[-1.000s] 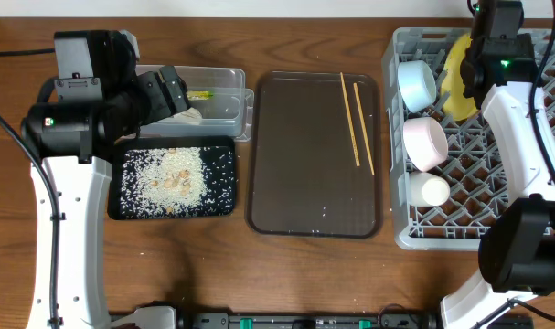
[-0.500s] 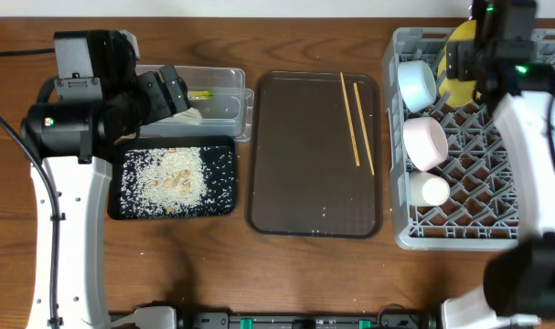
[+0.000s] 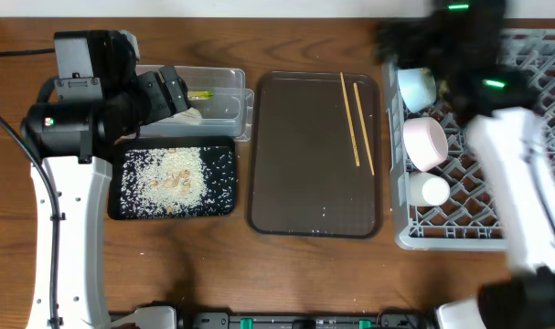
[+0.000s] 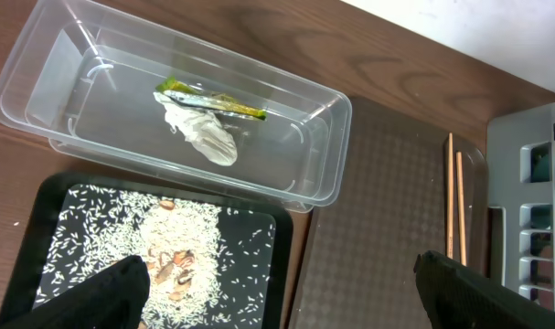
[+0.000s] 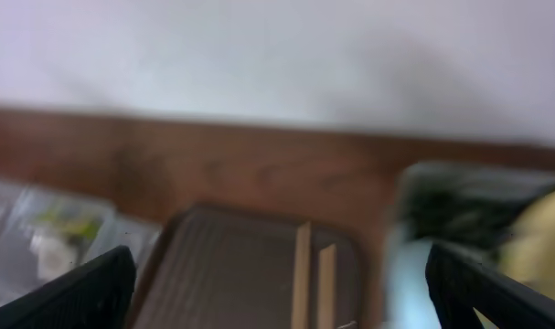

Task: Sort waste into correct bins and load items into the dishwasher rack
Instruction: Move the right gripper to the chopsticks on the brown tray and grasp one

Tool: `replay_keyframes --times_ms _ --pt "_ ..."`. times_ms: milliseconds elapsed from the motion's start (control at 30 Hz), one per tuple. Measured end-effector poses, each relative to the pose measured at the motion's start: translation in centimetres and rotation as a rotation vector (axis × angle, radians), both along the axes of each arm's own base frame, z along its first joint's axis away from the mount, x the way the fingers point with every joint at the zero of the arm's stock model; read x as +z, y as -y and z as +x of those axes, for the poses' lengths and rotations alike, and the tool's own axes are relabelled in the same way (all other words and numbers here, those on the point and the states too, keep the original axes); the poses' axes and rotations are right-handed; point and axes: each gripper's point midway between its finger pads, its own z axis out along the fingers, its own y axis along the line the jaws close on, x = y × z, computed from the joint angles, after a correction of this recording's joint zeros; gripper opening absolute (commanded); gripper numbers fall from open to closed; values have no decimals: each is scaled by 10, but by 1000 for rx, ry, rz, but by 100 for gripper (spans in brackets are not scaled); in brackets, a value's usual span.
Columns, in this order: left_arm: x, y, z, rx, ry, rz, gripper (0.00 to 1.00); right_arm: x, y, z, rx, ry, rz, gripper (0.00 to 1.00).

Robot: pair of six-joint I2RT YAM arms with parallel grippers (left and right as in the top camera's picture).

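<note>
My left gripper (image 4: 282,292) hangs open and empty above the clear tub behind the black tray (image 4: 39,228) of rice (image 4: 167,256). The tub (image 4: 39,91) holds the green-and-yellow wrapper (image 4: 213,102) and the white napkin (image 4: 204,135). Two chopsticks (image 3: 355,119) lie on the brown serving tray (image 3: 315,155). The grey rack (image 3: 460,228) holds a light blue bowl (image 3: 416,85), a pale pink bowl (image 3: 423,142) and a white cup (image 3: 428,189). My right gripper (image 3: 400,41), blurred, is open and empty over the rack's back left corner. The yellow plate (image 5: 542,238) shows blurred at the right of the right wrist view.
The brown serving tray lies between the black tray and the rack. The right arm (image 3: 510,155) stretches over the rack's right half and hides it. The left arm's white column (image 3: 67,238) stands at the table's left side.
The right gripper has opened and come off the yellow plate in the rack. Its arm is swinging left, blurred in motion. The left arm has not moved.
</note>
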Motion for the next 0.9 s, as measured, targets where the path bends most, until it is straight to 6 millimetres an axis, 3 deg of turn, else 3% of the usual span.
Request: replay_keyframes --times_ms 133,200,300,500,533,667,800,900 --pt "0 0 0 0 0 0 96 -79 -68 -4 59 -169 -73 99" --pt "0 0 0 0 0 0 96 -110 -81 -8 63 -235 -115 99" --pt "0 0 0 0 -1 0 96 -154 -80 -10 37 -340 -186 99" --pt "0 0 0 0 0 0 96 -218 -64 -16 -4 -509 -295 99" --pt "0 0 0 0 0 0 96 -225 -62 -18 -4 -528 -306 99" --pt "0 0 0 0 0 0 96 -239 -58 -16 -12 -540 -331 83" --pt "0 0 0 0 0 0 96 -241 -54 -6 -35 -492 -347 58" --pt "0 0 0 0 0 0 96 -248 -50 -6 -54 -485 -361 54"
